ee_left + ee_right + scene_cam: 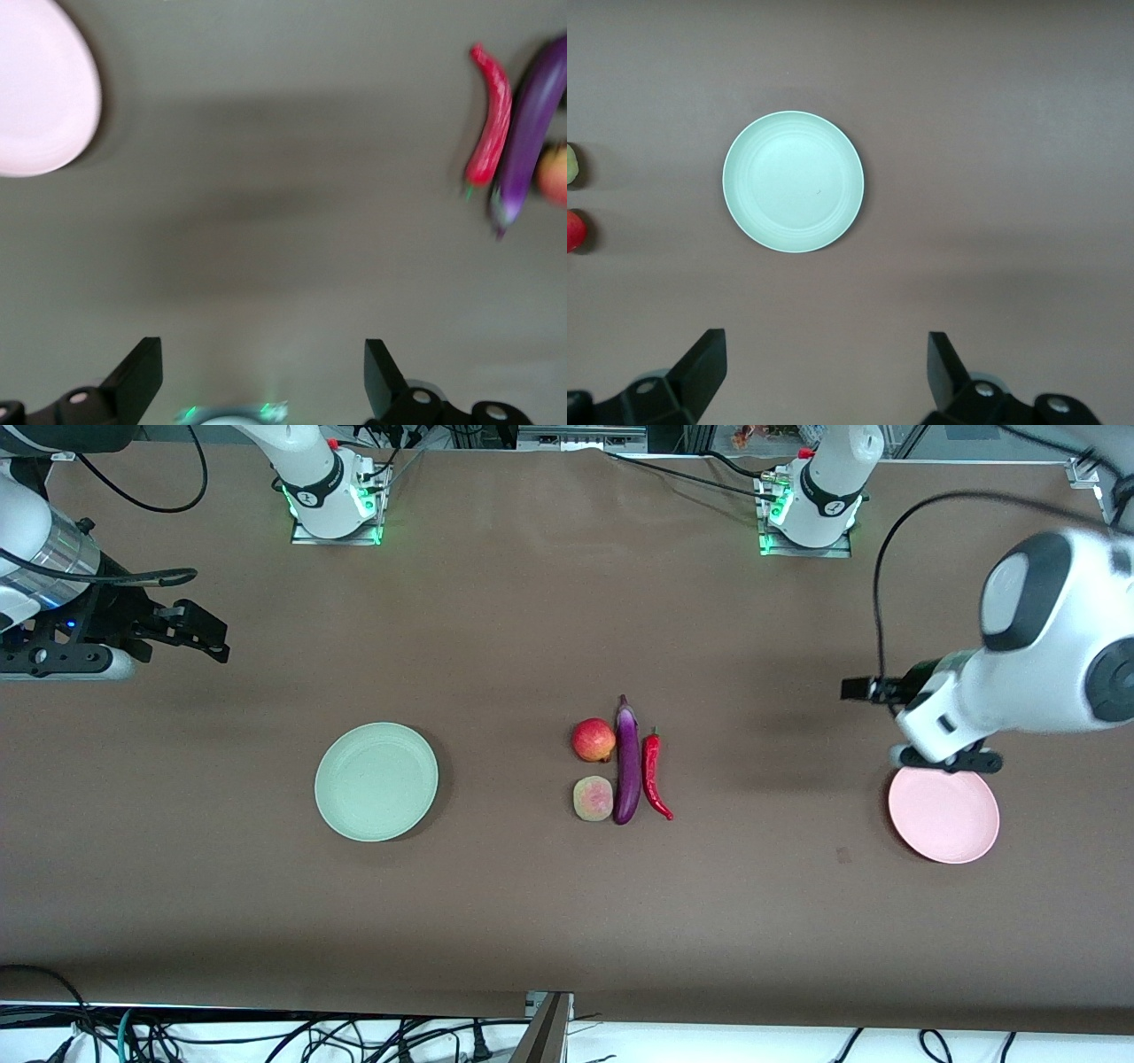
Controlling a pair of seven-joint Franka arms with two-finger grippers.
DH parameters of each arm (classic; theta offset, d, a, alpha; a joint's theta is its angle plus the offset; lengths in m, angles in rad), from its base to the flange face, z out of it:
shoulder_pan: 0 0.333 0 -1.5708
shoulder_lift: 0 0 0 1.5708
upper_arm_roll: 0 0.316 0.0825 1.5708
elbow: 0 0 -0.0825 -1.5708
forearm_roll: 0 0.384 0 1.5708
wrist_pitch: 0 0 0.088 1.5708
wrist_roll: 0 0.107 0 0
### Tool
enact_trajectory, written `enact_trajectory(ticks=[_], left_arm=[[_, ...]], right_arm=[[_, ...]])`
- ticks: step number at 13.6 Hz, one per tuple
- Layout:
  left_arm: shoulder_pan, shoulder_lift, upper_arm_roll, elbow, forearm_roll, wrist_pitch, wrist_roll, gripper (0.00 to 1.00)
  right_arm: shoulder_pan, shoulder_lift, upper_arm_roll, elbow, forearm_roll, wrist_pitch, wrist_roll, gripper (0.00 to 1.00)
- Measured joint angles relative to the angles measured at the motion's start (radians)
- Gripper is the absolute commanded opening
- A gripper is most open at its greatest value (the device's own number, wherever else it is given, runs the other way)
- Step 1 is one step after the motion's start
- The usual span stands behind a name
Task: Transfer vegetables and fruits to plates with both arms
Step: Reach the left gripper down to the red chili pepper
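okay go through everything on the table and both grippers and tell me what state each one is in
Green plate: empty.
Pink plate: empty.
Apple: on table, beside eggplant.
Pale fruit: on table, beside eggplant.
Eggplant: lying flat between fruits and chili.
Chili: lying flat.
Left gripper: open, empty, up by pink plate.
Right gripper: open, empty, raised at its table end.

On your brown worktop, the eggplant lies mid-table between the chili and two round fruits: the red apple and, nearer the camera, the duller one. You have the mint plate toward the right arm's end, the pink plate toward the left arm's.
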Motion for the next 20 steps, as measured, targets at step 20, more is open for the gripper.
enact_trajectory(ticks=[20], left_arm=[[-0.36, 0.468, 0.02, 0.008, -0.006, 0.82, -0.606, 0.73]], right_arm=[[-0.005, 0.006, -0.008, -0.001, 0.0, -0.016, 0.0, 1.0]])
